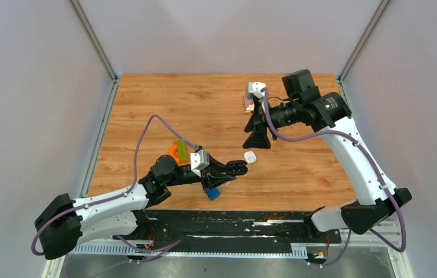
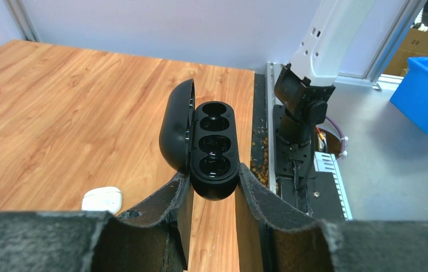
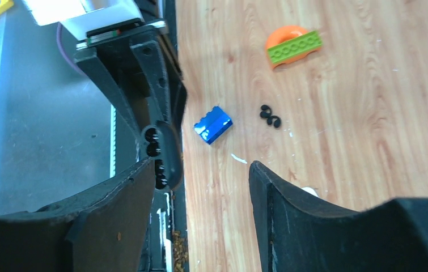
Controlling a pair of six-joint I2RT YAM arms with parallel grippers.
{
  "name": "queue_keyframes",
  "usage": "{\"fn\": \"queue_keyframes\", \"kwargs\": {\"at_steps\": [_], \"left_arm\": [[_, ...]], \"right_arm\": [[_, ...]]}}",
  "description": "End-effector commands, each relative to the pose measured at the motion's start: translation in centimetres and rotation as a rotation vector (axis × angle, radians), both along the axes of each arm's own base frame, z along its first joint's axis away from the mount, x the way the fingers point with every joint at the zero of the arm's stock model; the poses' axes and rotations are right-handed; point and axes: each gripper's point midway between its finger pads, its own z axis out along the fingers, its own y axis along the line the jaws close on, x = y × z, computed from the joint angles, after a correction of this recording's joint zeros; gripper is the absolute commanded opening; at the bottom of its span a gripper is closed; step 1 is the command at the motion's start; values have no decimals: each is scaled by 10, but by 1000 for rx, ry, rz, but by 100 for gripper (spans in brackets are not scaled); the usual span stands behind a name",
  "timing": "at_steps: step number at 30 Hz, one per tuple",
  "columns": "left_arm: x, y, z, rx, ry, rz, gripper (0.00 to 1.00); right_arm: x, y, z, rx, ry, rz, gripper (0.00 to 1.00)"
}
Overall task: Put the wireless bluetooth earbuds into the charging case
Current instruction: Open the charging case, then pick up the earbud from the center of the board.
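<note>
My left gripper [image 2: 214,182] is shut on the base of a black charging case [image 2: 214,148], which it holds above the table. The case's lid [image 2: 176,133] is swung open to the left and its dark wells show nothing in them. From above, the case [image 1: 237,168] sits at the tip of the left gripper [image 1: 227,169]. Two rounded black earbuds [image 3: 270,117] lie together on the wood in the right wrist view, to the right of a blue brick [image 3: 213,124]. My right gripper [image 3: 203,170] is open with nothing between its fingers. It hangs over the table behind the case [image 1: 257,139].
A shut white case [image 1: 250,156] lies on the wood beside the black one. An orange-and-green toy piece [image 1: 178,152] sits near the left arm, and the blue brick [image 1: 213,193] lies near the front edge. A small white scrap [image 3: 238,158] is on the table.
</note>
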Motion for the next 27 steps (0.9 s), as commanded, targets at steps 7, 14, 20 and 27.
{"fn": "queue_keyframes", "kwargs": {"at_steps": [7,14,20,27], "left_arm": [[-9,31,61,-77,-87,69,0],[-17,58,102,-126,-90,130,0],[-21,65,130,-157,-102,136,0],[-22,61,141,-159,-101,115,0]], "right_arm": [[87,-31,-32,107,112,-173,52],[151,-22,-117,-68,18,-120,38],[161,14,-185,-235,-57,90,31],[142,75,-238,-341,-108,297,32]]}}
